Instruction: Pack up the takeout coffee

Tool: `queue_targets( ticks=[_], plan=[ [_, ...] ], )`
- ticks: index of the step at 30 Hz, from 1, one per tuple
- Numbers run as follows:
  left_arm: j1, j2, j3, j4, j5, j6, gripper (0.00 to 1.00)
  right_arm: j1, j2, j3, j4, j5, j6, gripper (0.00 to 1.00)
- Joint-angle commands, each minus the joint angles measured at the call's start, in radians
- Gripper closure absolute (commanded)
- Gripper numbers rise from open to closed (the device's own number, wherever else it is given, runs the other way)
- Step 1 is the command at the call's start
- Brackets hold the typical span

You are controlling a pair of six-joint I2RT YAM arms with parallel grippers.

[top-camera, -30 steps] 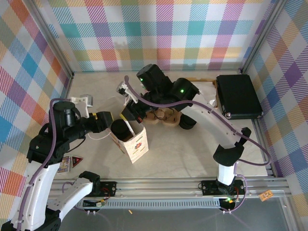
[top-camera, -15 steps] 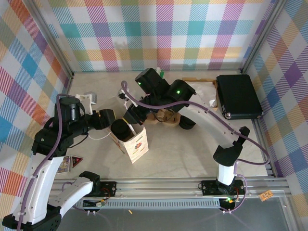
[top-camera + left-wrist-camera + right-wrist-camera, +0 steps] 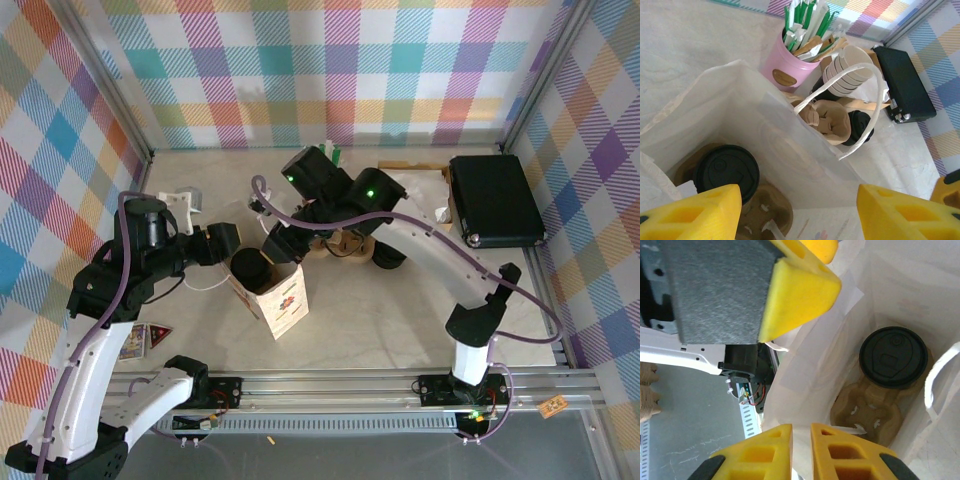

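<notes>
The takeout coffee (image 3: 252,267), a cup under a black lid, stands inside a white paper bag (image 3: 285,305) near the table's middle. It sits in a brown cardboard carrier (image 3: 867,412) at the bag's bottom, as the left wrist view also has the takeout coffee (image 3: 726,172). My left gripper (image 3: 225,240) hovers at the bag's left rim, and the left gripper (image 3: 797,195) is partly open over the mouth, holding nothing. My right gripper (image 3: 272,240) is at the far rim; the right gripper (image 3: 801,432) has its jaws a narrow slit apart, with the bag's wall (image 3: 815,365) showing beyond that slit.
Behind the bag stand a pink cup of straws and stirrers (image 3: 785,67), a stack of cream cups (image 3: 850,70), spare cardboard carriers (image 3: 350,245) and black lids (image 3: 390,258). A black case (image 3: 495,198) lies at the back right. Small cards (image 3: 135,340) lie at the near left.
My right gripper's jaws have parted slightly at the bag's rim. My left gripper has shifted a little back beside the bag. The coffee has stayed put.
</notes>
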Motion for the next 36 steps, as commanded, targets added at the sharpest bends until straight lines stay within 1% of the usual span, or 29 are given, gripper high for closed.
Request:
queue_targets(
  ticks=[1,2,4,7,10,13,18,20,23,25,28,32,36],
  plan=[
    [0.011,0.018,0.058,0.037,0.012,0.010,0.38,0.006,-0.065,0.038,-0.006,0.060,-0.024,0.80],
    [0.011,0.033,0.076,0.042,0.012,0.010,0.39,0.003,-0.072,0.053,-0.008,0.099,-0.022,0.77],
    [0.009,0.068,0.119,0.053,0.014,0.009,0.40,-0.017,-0.094,0.072,-0.007,0.180,-0.016,0.76],
    [0.003,0.141,0.204,0.078,0.017,0.004,0.44,-0.089,-0.150,0.057,0.004,0.291,0.013,0.73],
    [-0.023,0.237,0.310,0.110,0.001,-0.010,0.46,-0.220,-0.211,0.012,0.017,0.346,0.061,0.70],
    [-0.089,0.329,0.417,0.137,-0.048,-0.002,0.45,-0.368,-0.263,-0.051,0.030,0.399,0.079,0.67],
    [-0.221,0.492,0.592,0.141,-0.115,0.068,0.42,-0.621,-0.274,-0.140,0.046,0.440,0.119,0.62],
    [-0.257,0.551,0.642,0.140,-0.096,0.089,0.41,-0.695,-0.261,-0.163,0.050,0.431,0.137,0.60],
    [-0.315,0.619,0.676,0.155,-0.080,0.128,0.41,-0.797,-0.227,-0.210,0.067,0.388,0.170,0.54],
    [-0.341,0.655,0.687,0.161,-0.070,0.139,0.40,-0.845,-0.199,-0.247,0.080,0.349,0.188,0.50],
    [-0.367,0.692,0.691,0.170,-0.040,0.135,0.40,-0.880,-0.137,-0.288,0.095,0.338,0.216,0.43],
    [-0.383,0.741,0.712,0.176,0.021,0.151,0.38,-0.891,-0.039,-0.295,0.103,0.352,0.249,0.35],
    [-0.389,0.793,0.765,0.133,0.068,0.188,0.38,-0.891,0.065,-0.298,0.136,0.372,0.249,0.32]
  ],
)
